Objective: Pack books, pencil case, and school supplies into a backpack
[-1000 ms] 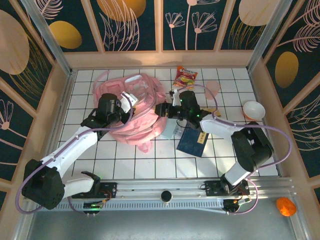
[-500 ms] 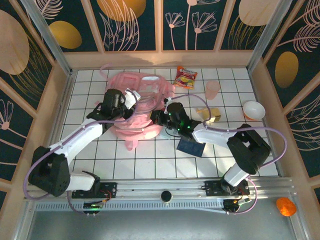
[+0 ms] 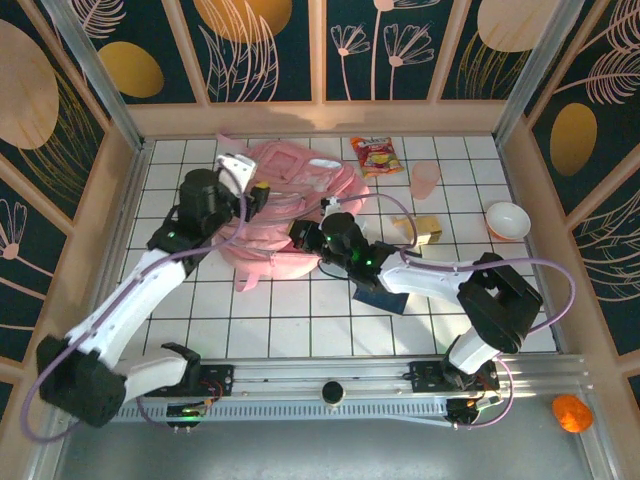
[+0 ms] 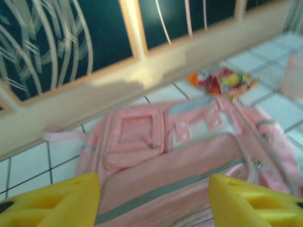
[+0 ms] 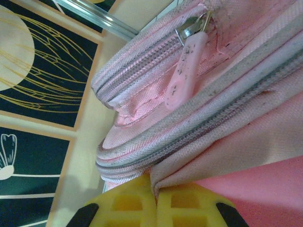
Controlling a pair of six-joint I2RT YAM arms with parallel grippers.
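Note:
The pink backpack [image 3: 300, 185] lies at the back middle of the tiled table, front pockets up [image 4: 156, 137]. My left gripper [image 3: 255, 190] hovers over its left side, yellow fingers [image 4: 52, 201] spread wide with nothing between them; open [image 4: 154, 203]. My right gripper [image 3: 298, 235] is at the bag's near edge, shut on a fold of backpack fabric [image 5: 155, 189] just below the zipper, whose pink pull [image 5: 187, 71] hangs above. The navy book [image 3: 380, 297] lies partly under the right arm. The pale yellow block [image 3: 428, 230] sits to the right. The pencil case is hidden.
A red-orange snack packet [image 3: 372, 155] lies behind the bag, also seen ahead of the left wrist [image 4: 222, 80]. A pink cup [image 3: 426, 180] and a white bowl [image 3: 507, 220] stand at the right. Wooden walls close in the table.
My left gripper has opened, let go of the backpack and drawn back to the left. My right gripper moved left and shut on the bag's near edge. The backpack's back part shifted to the right.

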